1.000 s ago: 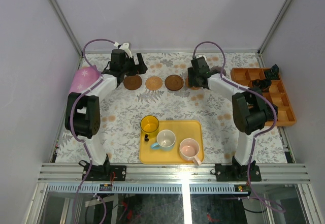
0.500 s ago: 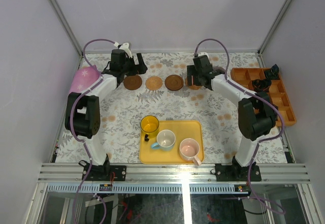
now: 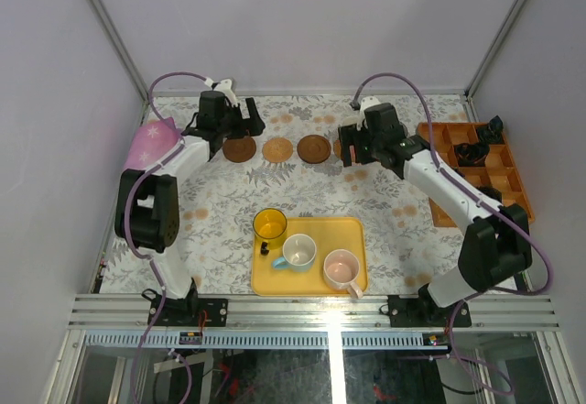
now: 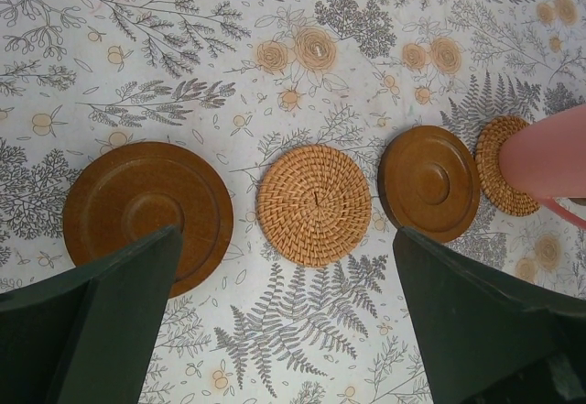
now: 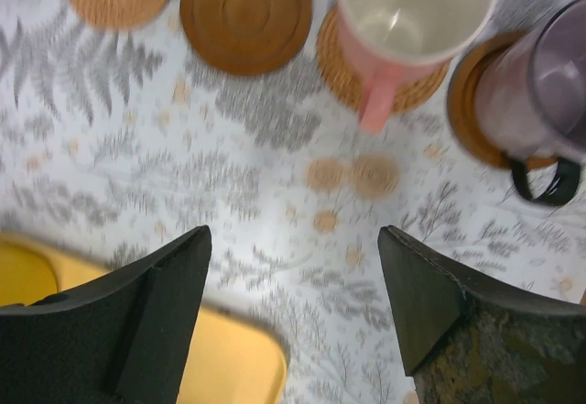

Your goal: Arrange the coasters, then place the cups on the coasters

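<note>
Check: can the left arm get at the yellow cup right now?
Probably yes: the left gripper is open and empty, and nothing stands between it and the yellow cup on the tray.

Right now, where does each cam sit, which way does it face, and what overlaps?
Top external: fixed above and behind the bases, looking down on the table; left arm and right arm both show.
Left wrist: on the left arm, looking down at the coaster row; left fingers, open, frame the bottom.
Right wrist: on the right arm, looking down at the purple-grey cup and yellow tray; right fingers, open, sit low.
Shared: both wrist views catch the pink cup on its woven coaster.
</note>
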Robot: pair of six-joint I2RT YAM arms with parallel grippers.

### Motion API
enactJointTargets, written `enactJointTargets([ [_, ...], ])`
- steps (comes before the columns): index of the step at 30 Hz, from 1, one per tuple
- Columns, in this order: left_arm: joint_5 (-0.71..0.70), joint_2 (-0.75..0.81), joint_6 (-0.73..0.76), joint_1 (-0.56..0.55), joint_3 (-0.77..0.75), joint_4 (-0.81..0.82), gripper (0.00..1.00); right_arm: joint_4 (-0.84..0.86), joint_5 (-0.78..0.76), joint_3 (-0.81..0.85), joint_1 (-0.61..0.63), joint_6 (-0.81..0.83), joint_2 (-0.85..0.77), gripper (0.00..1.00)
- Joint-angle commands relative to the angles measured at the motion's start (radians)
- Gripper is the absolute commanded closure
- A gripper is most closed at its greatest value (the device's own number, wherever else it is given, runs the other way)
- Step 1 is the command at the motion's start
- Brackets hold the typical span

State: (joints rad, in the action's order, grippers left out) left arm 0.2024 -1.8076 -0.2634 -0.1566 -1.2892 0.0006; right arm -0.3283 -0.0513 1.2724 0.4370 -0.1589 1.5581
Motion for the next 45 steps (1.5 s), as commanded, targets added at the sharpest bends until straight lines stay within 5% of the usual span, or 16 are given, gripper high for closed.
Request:
enactJointTargets([
  [1, 0.006, 0.056, 0.021, -0.007, 0.024, 0.011, 0.00, -0.072, 0.154, -0.118, 0.014, 0.089, -0.120, 0.19],
  [4, 0.008, 0.067, 0.025, -0.013, 0.035, 0.004, 0.00, -0.121, 0.187, -0.198, 0.021, 0.120, -0.203, 0.17],
  [8, 0.014, 0.081, 0.032, -0.023, 0.041, -0.005, 0.00, -0.180, 0.250, -0.321, 0.036, 0.125, -0.340, 0.00],
  [13, 0.028, 0.094, 0.041, -0.033, 0.056, -0.009, 0.00, -0.216, 0.308, -0.445, 0.090, 0.090, -0.511, 0.00],
  [25, 0.006, 0.184, 0.028, -0.055, 0.137, 0.000, 0.00, -0.325, 0.240, -0.349, 0.267, 0.120, -0.457, 0.17],
  [33, -0.007, 0.273, 0.056, -0.059, 0.202, -0.029, 0.00, -0.342, 0.222, -0.315, 0.282, -0.101, -0.429, 0.45],
  [45, 0.001, 0.331, 0.077, -0.060, 0.253, -0.041, 0.00, -0.305, 0.136, -0.424, 0.437, -0.261, -0.434, 0.48],
])
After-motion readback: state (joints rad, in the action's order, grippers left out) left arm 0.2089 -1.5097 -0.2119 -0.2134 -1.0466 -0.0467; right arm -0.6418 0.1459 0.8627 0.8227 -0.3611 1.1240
